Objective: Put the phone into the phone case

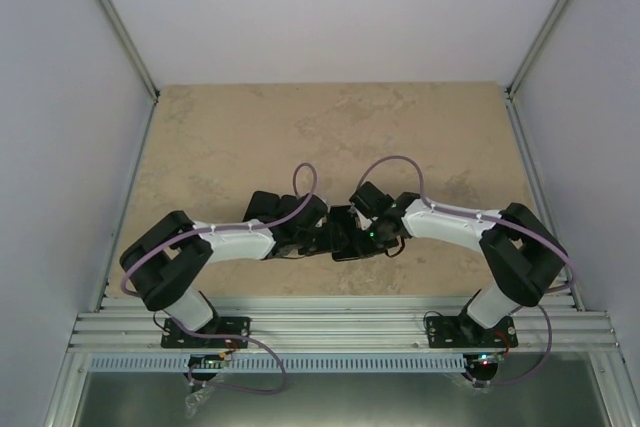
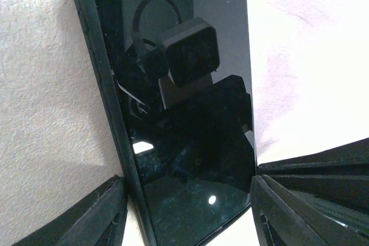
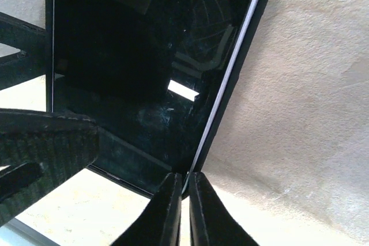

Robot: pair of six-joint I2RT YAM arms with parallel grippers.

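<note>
At the glossy black slab phone [image 2: 190, 113], left gripper [image 2: 190, 211] straddles it spread; right gripper [image 3: 184, 211] pressed together at its edge

Both white-and-black arms fold inward to meet at the table's middle, the left black two-finger gripper [image 2: 187, 211] with fingers spread apart, the right black two-finger gripper [image 3: 183, 211] pinched nearly closed.

One camera hangs above and behind the arms, looking down over the whole desk [image 1: 250, 137]. Each wrist camera sits very close, staring down at the glossy phone [image 2: 190, 113] from opposite sides; that phone [image 1: 345, 237] at desk centre appears in all three views.
</note>
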